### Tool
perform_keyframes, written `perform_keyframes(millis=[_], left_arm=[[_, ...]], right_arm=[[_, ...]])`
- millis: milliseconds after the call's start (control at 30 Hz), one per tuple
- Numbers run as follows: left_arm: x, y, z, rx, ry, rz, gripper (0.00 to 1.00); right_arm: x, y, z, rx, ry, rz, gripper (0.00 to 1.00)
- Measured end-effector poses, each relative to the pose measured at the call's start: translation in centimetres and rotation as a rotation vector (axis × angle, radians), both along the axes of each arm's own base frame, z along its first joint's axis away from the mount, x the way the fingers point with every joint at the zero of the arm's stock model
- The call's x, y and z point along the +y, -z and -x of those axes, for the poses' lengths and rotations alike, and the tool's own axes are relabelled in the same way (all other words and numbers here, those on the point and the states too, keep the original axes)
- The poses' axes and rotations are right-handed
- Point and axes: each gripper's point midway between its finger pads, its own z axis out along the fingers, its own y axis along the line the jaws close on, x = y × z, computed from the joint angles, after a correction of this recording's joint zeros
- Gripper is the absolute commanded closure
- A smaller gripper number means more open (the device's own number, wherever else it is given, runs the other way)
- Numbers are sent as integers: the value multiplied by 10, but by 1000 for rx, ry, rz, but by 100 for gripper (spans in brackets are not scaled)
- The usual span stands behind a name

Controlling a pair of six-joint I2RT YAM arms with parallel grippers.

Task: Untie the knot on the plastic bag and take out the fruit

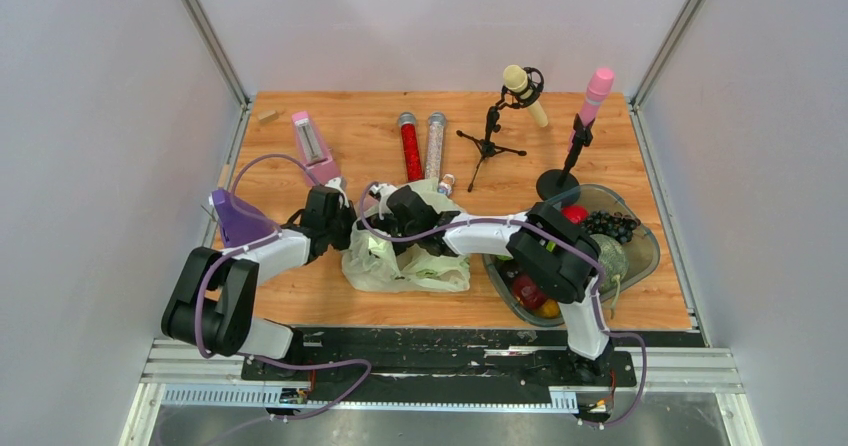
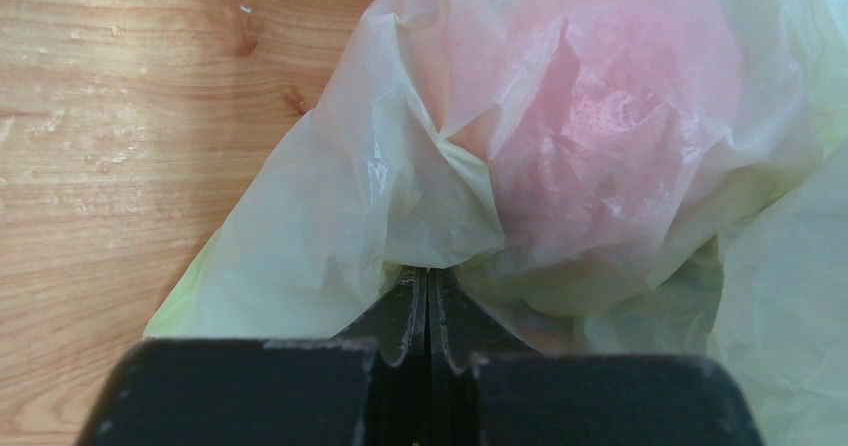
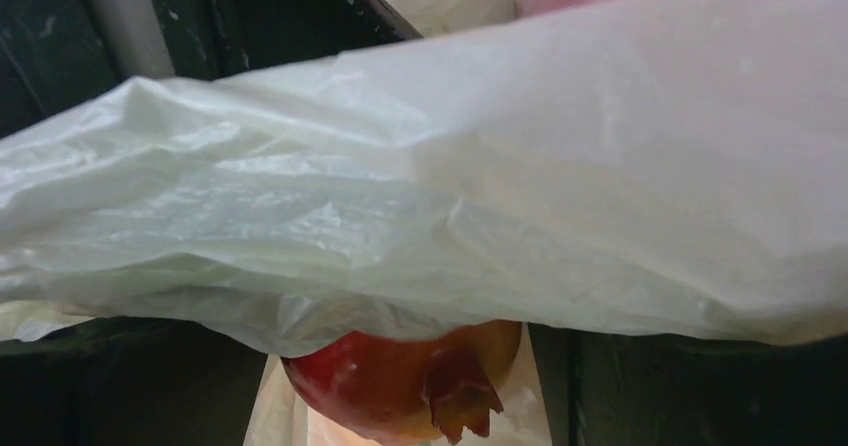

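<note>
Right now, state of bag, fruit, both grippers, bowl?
plastic bag: crumpled, knot hidden
red fruit: under bag film
pink fruit: wrapped inside bag
left gripper: shut on bag film
right gripper: straddling red fruit, grip unclear
clear bowl: holds grapes

In the left wrist view's upper right, a pinkish round shape (image 2: 610, 126) shows only as a blur behind the plastic bag (image 2: 330, 236). The tips of the left gripper (image 2: 428, 288) vanish under a fold they nip. At the bottom of the right wrist view, film hides the top of the red fruit (image 3: 400, 386) and the frame edge cuts it. Whether the right gripper (image 1: 400, 221) grips it cannot be told.
</note>
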Motion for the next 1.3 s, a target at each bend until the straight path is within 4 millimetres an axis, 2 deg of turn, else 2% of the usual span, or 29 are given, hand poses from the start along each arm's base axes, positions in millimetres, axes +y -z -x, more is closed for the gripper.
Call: perform_keyframes(millis=[233,333,600,733,1100,1300], left_arm=[[0,0,0,-3,0,1,100],[1,-1,1,-4,0,0,100],[6,-4,5,-5,-7,-27,100],[10,-4,7,-1,-16,-46,100],[19,-4,10,3,-25,-92,100],[21,-10,10,-10,-24,-97,100]], right_arm=[[-5,3,2,-12,19,17,41],[-20,2,3,-25,54,46,45],[-57,-6,10,-42,123,129,46],[-72,-27,13,-67,153,133,47],[-104,-108,25,-155,203,34,49],[-128,-132,26,-162,266,26,50]])
